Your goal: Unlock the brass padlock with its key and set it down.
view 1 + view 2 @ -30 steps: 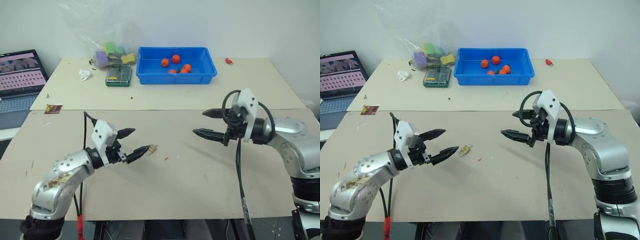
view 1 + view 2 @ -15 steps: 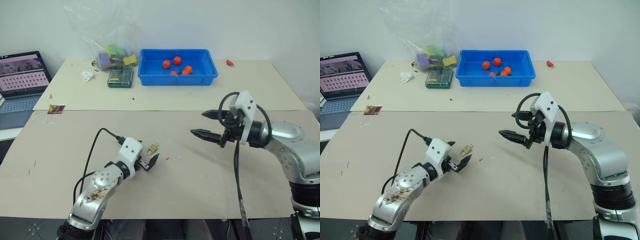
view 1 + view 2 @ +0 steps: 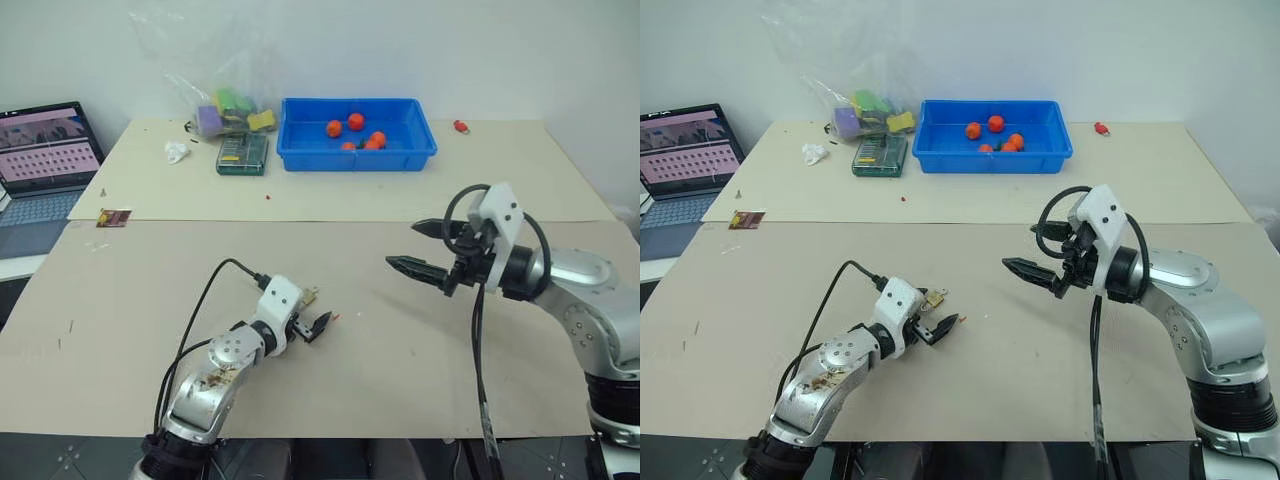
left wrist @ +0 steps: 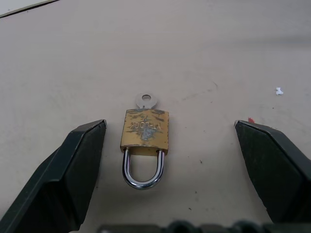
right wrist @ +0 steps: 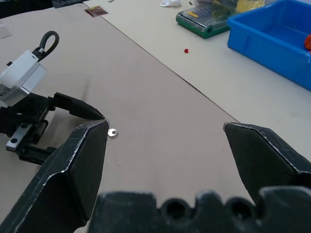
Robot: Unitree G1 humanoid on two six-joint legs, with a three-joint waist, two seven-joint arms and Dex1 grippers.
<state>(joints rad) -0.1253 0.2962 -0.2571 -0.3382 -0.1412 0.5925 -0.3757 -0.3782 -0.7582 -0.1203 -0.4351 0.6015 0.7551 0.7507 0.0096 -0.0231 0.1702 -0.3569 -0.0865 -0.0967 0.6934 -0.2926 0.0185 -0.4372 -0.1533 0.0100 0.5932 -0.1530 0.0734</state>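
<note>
The brass padlock [image 4: 145, 131] lies flat on the beige table, its silvery shackle [image 4: 142, 173] toward my left wrist and the key [image 4: 145, 100] stuck in its far end. My left gripper [image 4: 170, 125] is open and down at the table, one finger on each side of the padlock without touching it. From the head views the padlock [image 3: 933, 298] sits just beyond the left gripper [image 3: 312, 318]. My right gripper [image 3: 403, 245] hovers open and empty above the table, to the right, pointing toward the padlock.
A small red scrap [image 3: 337, 317] lies just right of the left gripper. On the far table stand a blue bin [image 3: 355, 150] with orange balls, a green case [image 3: 240, 152] and a bag of toys [image 3: 225, 105], with a laptop [image 3: 45, 150] off the table at left.
My left arm has dropped and swung in toward the padlock, so its open fingers now straddle it at table level. The right gripper has stayed put.
</note>
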